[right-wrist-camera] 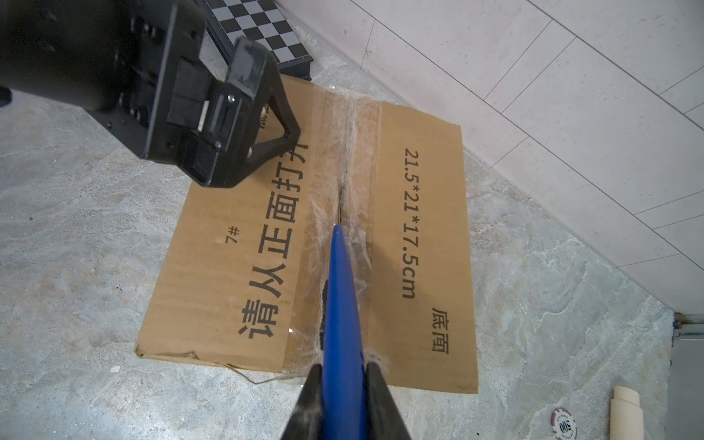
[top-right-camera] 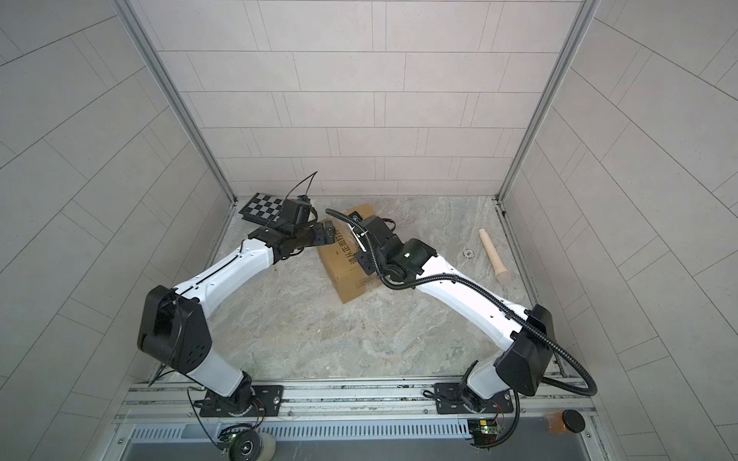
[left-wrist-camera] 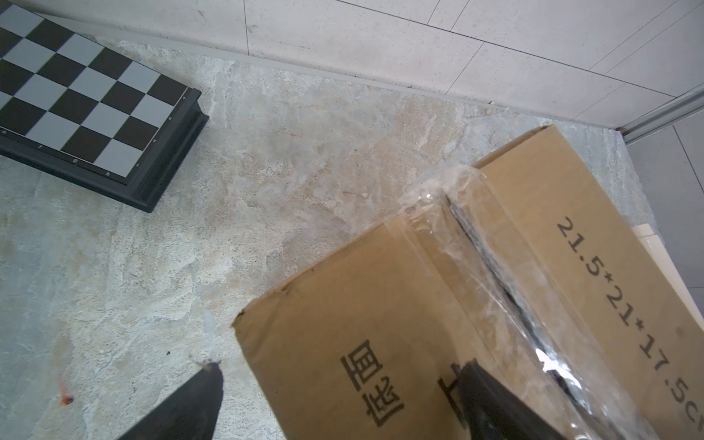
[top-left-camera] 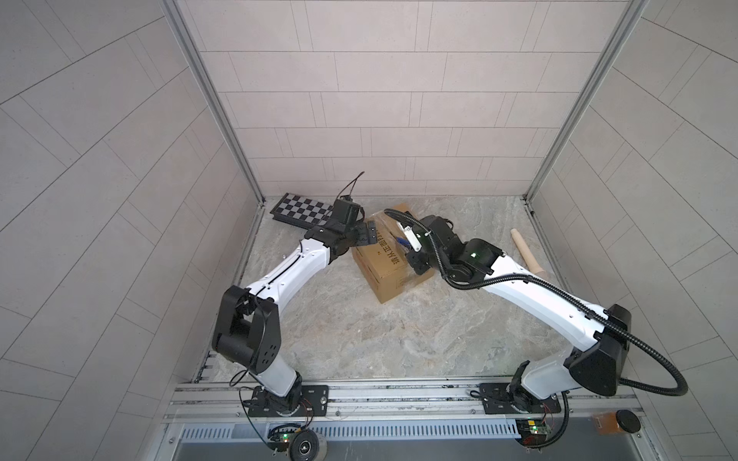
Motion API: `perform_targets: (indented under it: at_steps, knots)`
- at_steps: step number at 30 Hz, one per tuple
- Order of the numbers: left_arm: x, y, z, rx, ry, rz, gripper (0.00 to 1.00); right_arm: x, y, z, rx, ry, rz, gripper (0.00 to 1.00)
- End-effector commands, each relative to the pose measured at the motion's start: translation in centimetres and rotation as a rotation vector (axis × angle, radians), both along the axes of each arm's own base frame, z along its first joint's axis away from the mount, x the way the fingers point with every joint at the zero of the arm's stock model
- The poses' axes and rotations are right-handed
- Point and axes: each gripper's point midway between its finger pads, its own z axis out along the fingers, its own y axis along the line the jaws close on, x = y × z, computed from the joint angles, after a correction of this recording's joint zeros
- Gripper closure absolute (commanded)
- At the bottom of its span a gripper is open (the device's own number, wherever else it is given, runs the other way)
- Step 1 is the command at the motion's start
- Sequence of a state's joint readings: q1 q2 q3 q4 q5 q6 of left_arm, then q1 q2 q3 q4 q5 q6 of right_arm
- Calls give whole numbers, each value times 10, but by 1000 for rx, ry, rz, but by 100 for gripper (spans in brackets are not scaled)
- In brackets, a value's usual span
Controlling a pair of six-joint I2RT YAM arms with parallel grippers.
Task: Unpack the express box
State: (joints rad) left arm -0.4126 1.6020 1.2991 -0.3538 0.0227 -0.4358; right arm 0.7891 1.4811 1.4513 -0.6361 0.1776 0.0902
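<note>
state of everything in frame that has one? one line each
express box: on the table, flaps down, not opened.
seam tape: wrinkled, over the seam.
blue tool: clamped, tip in the seam about midway.
right gripper: shut on the blue tool.
left gripper: open, one finger over the box top, the other off its side.
chessboard: flat, squares up.
wooden roller: lying on its side.

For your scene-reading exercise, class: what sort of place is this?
Probably a robot test booth: left arm and right arm bolted to a metal rail, panel walls in aluminium framing, a loose chequered board.
</note>
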Motion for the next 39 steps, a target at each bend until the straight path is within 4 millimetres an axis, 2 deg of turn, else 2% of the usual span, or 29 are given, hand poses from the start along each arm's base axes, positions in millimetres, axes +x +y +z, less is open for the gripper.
perform_targets:
  at_steps: [1,5,10,19,24,31,39]
  knots:
    - [-6,2,39,-25,-73,-15,0,-7,3,-4,-7,41,43,100]
    - [-11,5,66,-28,-122,-24,0,-12,7,-2,3,50,82,100]
    - [-12,8,72,-4,-129,-25,0,-17,15,2,26,60,142,100]
    - [-5,8,45,106,-57,4,0,-20,20,5,34,67,171,100]
    - [-4,8,27,162,-21,5,0,-17,12,3,-11,62,144,100]
    - [-9,13,-2,194,21,17,0,-23,8,-1,-39,77,151,100]
    - [-9,16,-17,212,39,27,0,-29,-11,-2,-109,78,127,100]
